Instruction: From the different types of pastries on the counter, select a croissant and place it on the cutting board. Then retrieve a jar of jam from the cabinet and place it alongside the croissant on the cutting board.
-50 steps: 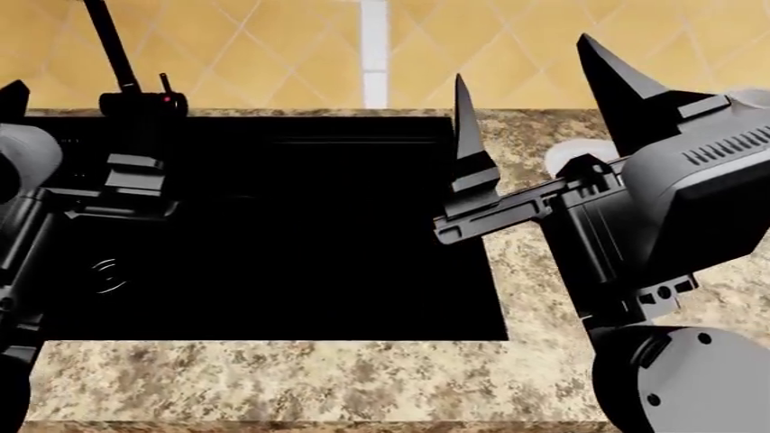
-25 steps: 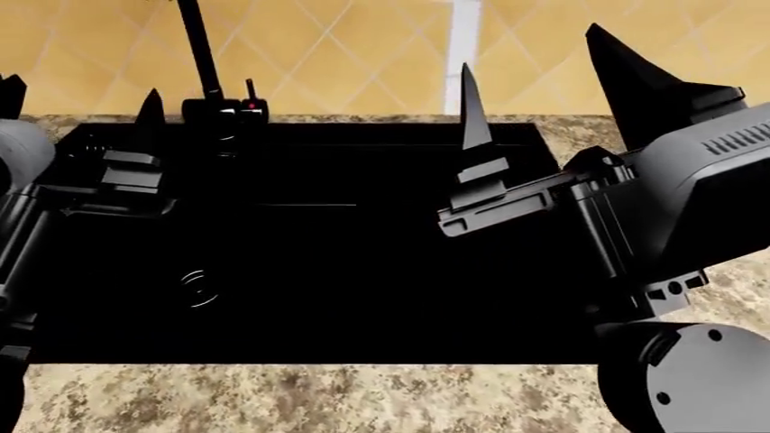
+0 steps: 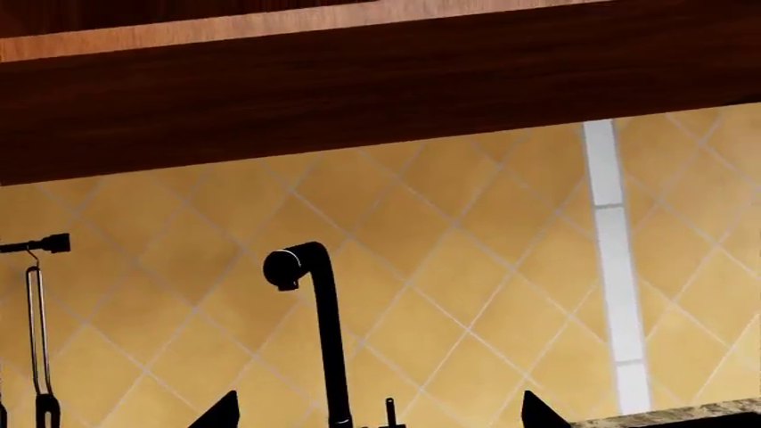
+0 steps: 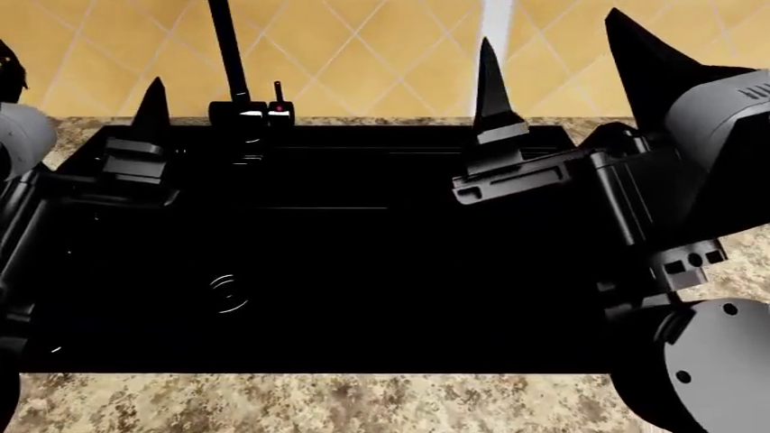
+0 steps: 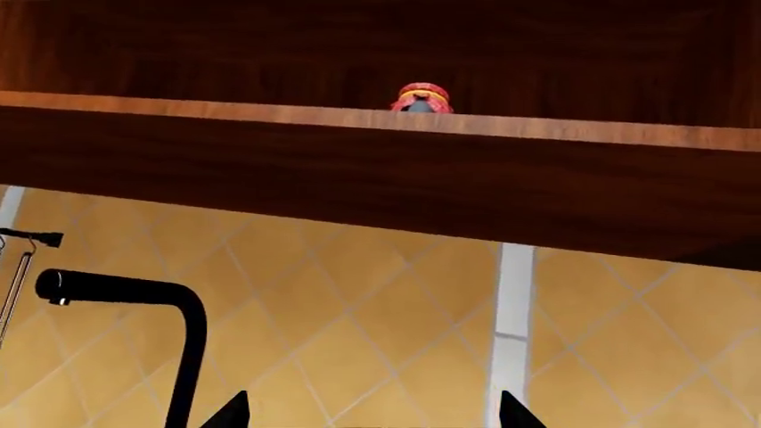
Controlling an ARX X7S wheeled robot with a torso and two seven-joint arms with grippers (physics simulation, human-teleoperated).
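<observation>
The jar of jam [image 5: 422,96] shows only its red lid and yellow band, inside the dark wood cabinet [image 5: 356,53] behind the shelf's front edge. My right gripper [image 5: 369,415] is open and empty, well below the jar and pointing up at the tiled wall. In the head view it [image 4: 565,77] hangs over the sink's right side. My left gripper [image 4: 78,90] is open and empty over the sink's left side; in the left wrist view it [image 3: 380,415] faces the faucet. The croissant, muffin and cutting board are out of view.
A black sink [image 4: 361,271] is set in the speckled granite counter [image 4: 301,401]. A black faucet [image 4: 226,54] rises at its back; it also shows in the left wrist view [image 3: 319,330]. A utensil rail [image 3: 36,243] hangs on the tiled wall.
The sink and faucet have slid to the right in the head view. The white round thing by the right gripper has gone from view. Both grippers stay open.
</observation>
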